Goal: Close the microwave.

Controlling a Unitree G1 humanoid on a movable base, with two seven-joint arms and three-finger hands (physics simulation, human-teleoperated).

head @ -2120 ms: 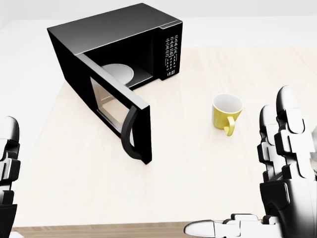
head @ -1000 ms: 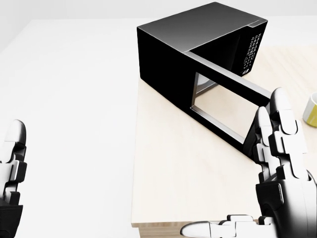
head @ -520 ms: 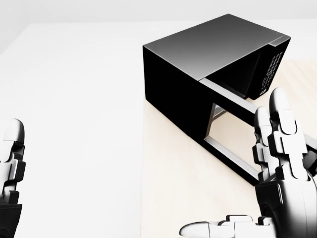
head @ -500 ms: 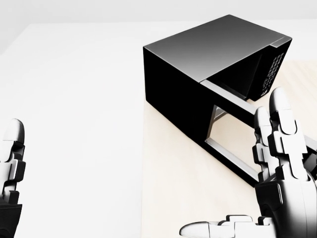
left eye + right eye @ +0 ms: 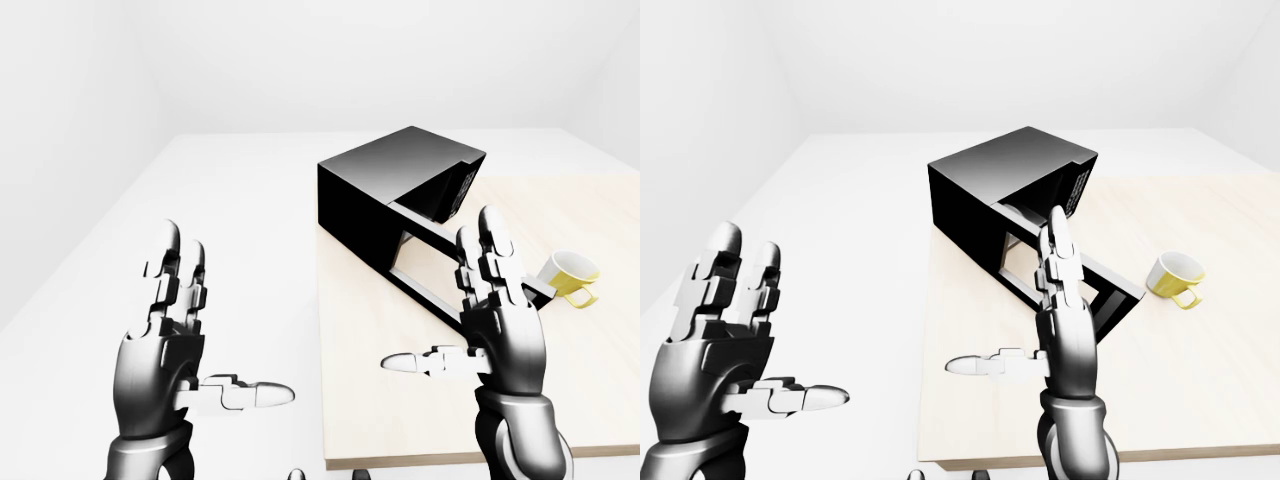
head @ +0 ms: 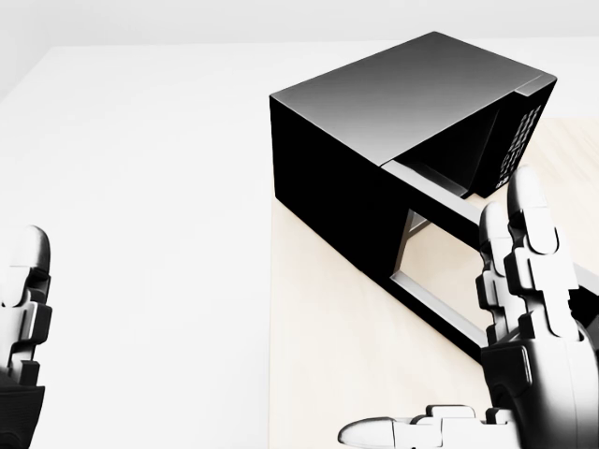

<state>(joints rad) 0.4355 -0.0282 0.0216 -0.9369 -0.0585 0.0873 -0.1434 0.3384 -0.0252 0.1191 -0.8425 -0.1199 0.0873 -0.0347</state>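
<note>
The black microwave (image 5: 385, 185) stands on a light wood table (image 5: 380, 400), seen from its left side. Its door (image 5: 425, 285) is open and swings out toward the view's lower right; I see through its window frame. My right hand (image 5: 470, 310) is open, fingers up, thumb out to the left, and covers the door's free end in the view. I cannot tell if it touches the door. My left hand (image 5: 200, 330) is open, held left of the table's edge, away from the microwave.
A yellow cup (image 5: 570, 275) sits on the table to the right of the door, clear of my right hand. The table's left edge (image 6: 271, 327) runs down the picture just below the microwave's corner. White floor lies to the left.
The camera has moved round to the microwave's left side, so the whole picture shifted and the cup left the head view. The door stays open. Both hands keep their open pose.
</note>
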